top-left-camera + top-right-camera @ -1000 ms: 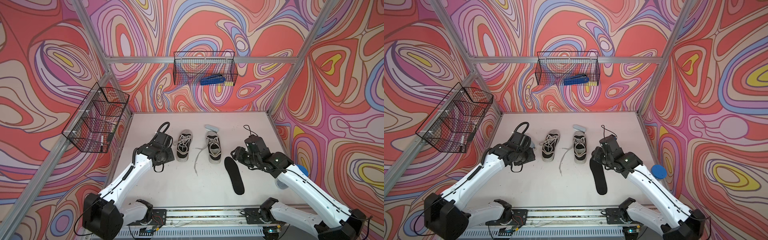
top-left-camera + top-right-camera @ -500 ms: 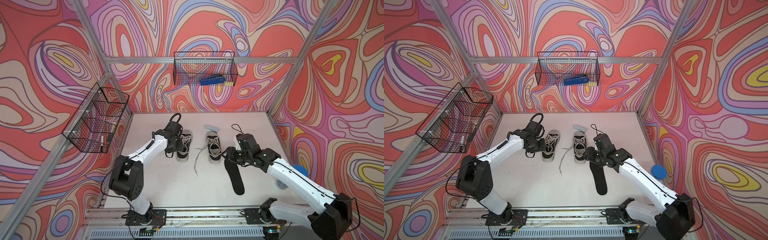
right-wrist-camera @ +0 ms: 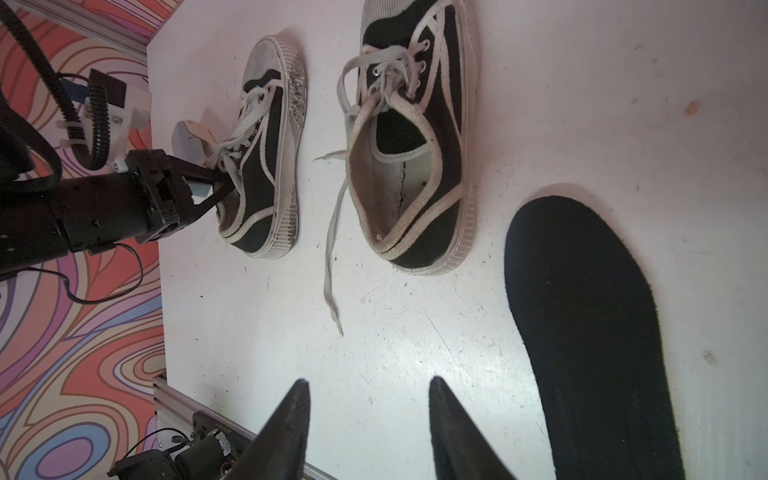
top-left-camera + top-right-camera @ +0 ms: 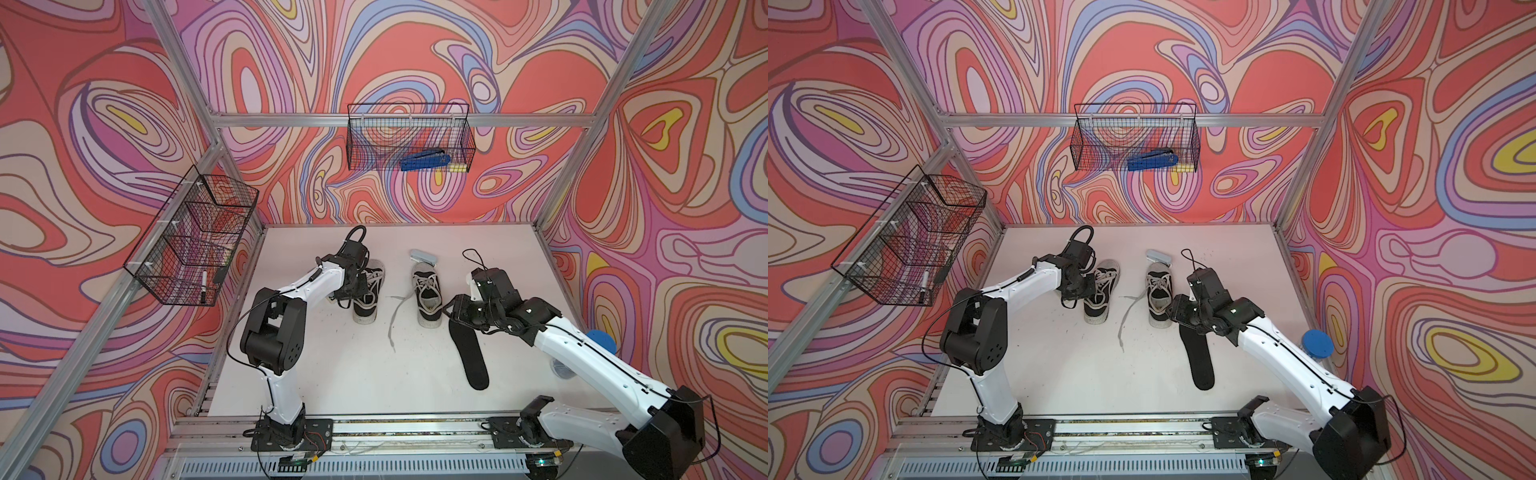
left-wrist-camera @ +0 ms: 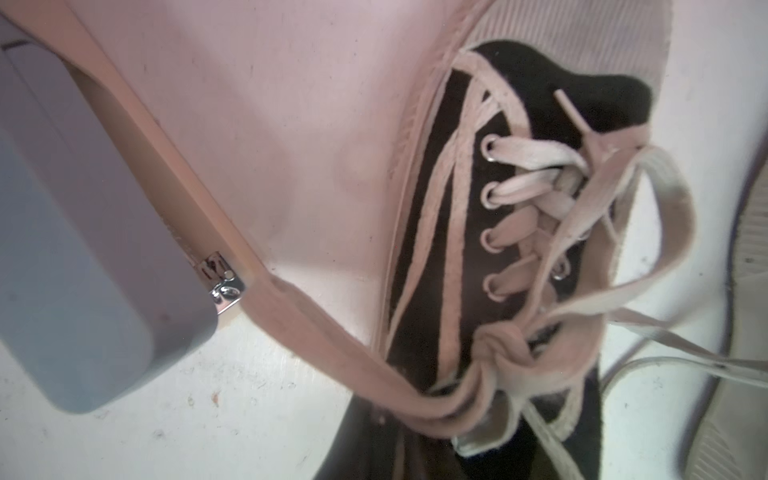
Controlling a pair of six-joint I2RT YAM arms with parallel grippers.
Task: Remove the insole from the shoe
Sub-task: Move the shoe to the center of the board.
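Observation:
Two black sneakers with white laces stand side by side mid-table. My left gripper reaches in from the side of the left shoe, its fingers pinched together on the collar by the knotted laces; the inside of this shoe is hidden. The right shoe shows a pale, bare inside. A black insole lies flat on the table beside it. My right gripper hangs open over bare table near that shoe's heel, holding nothing.
A loose lace trails from the right shoe toward the front. A grey case lies beyond its toe. A blue-lidded bottle stands at the right edge. Wire baskets hang on the back wall and the left wall.
My left arm swung right to the left shoe and its jaws closed on the collar. My right arm moved toward the right shoe's heel, its jaws narrowing slightly.

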